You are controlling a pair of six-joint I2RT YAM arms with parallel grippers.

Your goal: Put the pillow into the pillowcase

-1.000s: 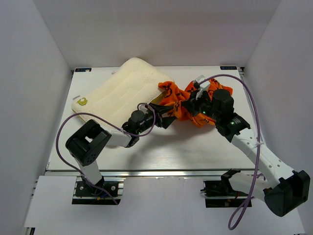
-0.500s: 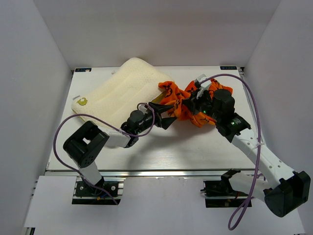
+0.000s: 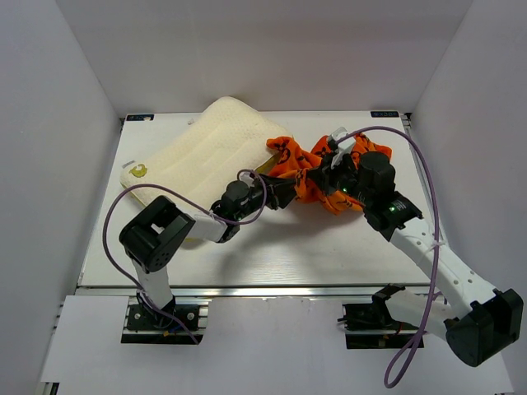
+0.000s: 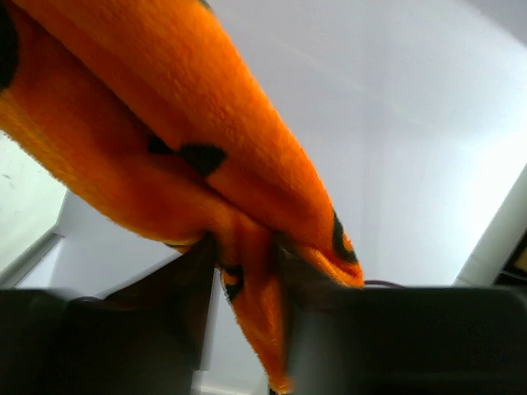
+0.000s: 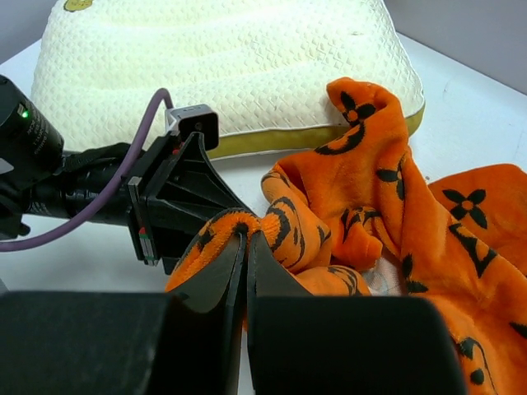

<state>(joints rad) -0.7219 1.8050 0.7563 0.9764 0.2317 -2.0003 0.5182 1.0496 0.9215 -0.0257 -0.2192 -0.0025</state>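
The cream-white pillow [image 3: 206, 152] lies at the back left of the table, with its yellow band facing the pillowcase; it also shows in the right wrist view [image 5: 222, 66]. The orange pillowcase [image 3: 317, 169] with black motifs lies crumpled to its right. My left gripper [image 3: 284, 193] is closing on a fold of the pillowcase [image 4: 247, 271] at its left edge. My right gripper [image 5: 247, 239] is shut on a thin fold of the pillowcase [image 5: 280, 222] just beside the left gripper [image 5: 177, 202].
White walls enclose the table [image 3: 272, 255] on three sides. Purple cables [image 3: 416, 164] arch over both arms. The right gripper's small white wrist camera shows at the back of the pillowcase.
My left gripper moved slightly right at the pillowcase edge and is closing on a fold. The right gripper has hardly moved.
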